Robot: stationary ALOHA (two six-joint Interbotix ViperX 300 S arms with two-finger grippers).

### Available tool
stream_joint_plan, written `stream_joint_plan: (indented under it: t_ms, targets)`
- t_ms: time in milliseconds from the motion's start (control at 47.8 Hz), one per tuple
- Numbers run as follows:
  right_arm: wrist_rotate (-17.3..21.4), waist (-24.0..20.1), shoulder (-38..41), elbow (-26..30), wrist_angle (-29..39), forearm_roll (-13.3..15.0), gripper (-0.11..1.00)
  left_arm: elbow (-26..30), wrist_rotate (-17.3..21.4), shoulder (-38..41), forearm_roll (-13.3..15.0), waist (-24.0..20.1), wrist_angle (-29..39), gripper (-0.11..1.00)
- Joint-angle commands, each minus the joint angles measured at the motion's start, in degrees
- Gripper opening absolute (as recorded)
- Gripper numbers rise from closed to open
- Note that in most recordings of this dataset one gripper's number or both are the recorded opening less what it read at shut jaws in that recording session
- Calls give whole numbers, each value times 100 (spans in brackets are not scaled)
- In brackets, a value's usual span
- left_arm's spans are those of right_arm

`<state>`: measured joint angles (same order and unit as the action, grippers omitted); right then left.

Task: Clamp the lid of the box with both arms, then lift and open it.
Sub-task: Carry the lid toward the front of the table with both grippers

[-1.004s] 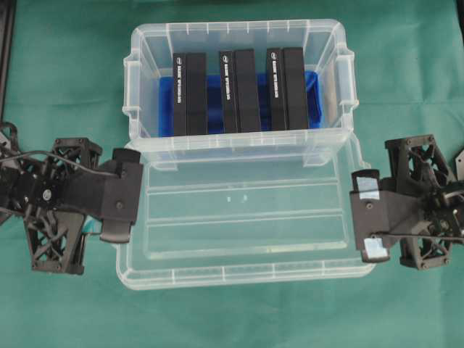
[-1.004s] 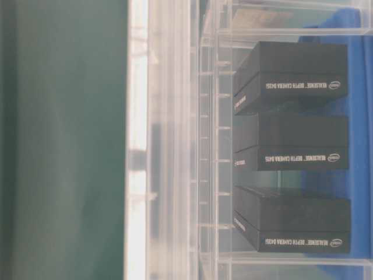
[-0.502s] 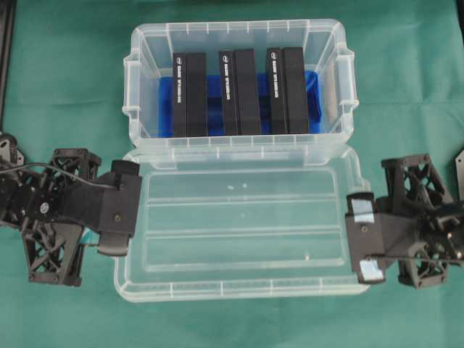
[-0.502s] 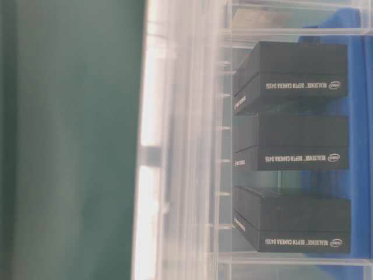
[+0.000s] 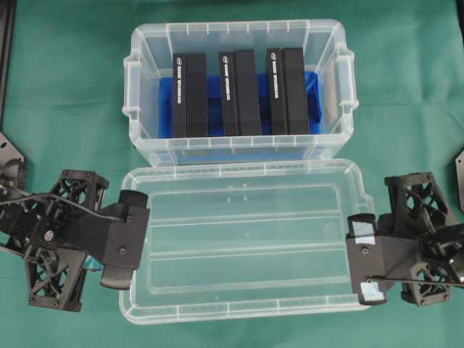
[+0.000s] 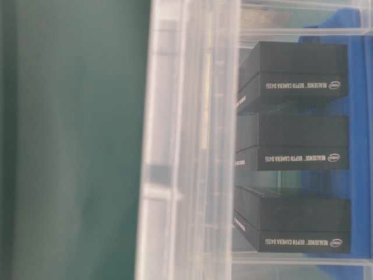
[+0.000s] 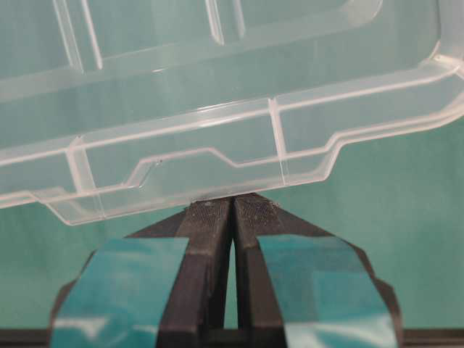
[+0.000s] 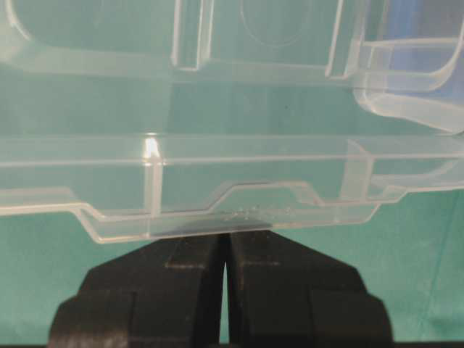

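Observation:
The clear lid [image 5: 243, 243] hangs level in front of the box, apart from its front wall, pinched endwise between my two grippers. My left gripper [image 5: 136, 235] is shut, and its teal-taped tips [image 7: 232, 206] press the lid's left end tab [image 7: 217, 156]. My right gripper [image 5: 357, 257] is shut, and its tips [image 8: 225, 238] press the lid's right end tab [image 8: 239, 199]. Nothing sits between either pair of jaws. The open box [image 5: 235, 25] stands at the back with three black oblong boxes [image 5: 239, 90] on its blue bottom. The lid's edge [image 6: 186, 146] fills the middle of the table-level view.
Green cloth [image 5: 65, 94] covers the table around the box and the lid. Dark fixtures show at the far left edge [image 5: 6, 156] and the far right edge [image 5: 460, 156] of the overhead view.
Both grippers have carried the lid toward the table's front, away from the box. Its back edge no longer overlaps the box's front wall. Both grippers stay shut against its ends.

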<state>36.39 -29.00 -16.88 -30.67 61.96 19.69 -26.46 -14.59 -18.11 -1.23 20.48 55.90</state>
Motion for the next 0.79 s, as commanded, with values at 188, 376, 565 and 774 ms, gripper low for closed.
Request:
stream_joint_plan:
  t_ms: [188, 376, 565, 774]
  targets:
    - [97, 62, 62, 466, -167, 255, 0, 272, -18, 35, -88, -105, -378, 1]
    - [149, 62, 246, 360, -360, 255, 0, 9, -352, 97, -88, -97, -545, 1]
    - [316, 62, 387, 149, -809, 237, 0, -413, -563, 141, -70, -97, -1134, 1]
    - [668, 62, 457, -220, -1230, 237, 0, -835, -677, 369, -44, -70, -1758, 1]
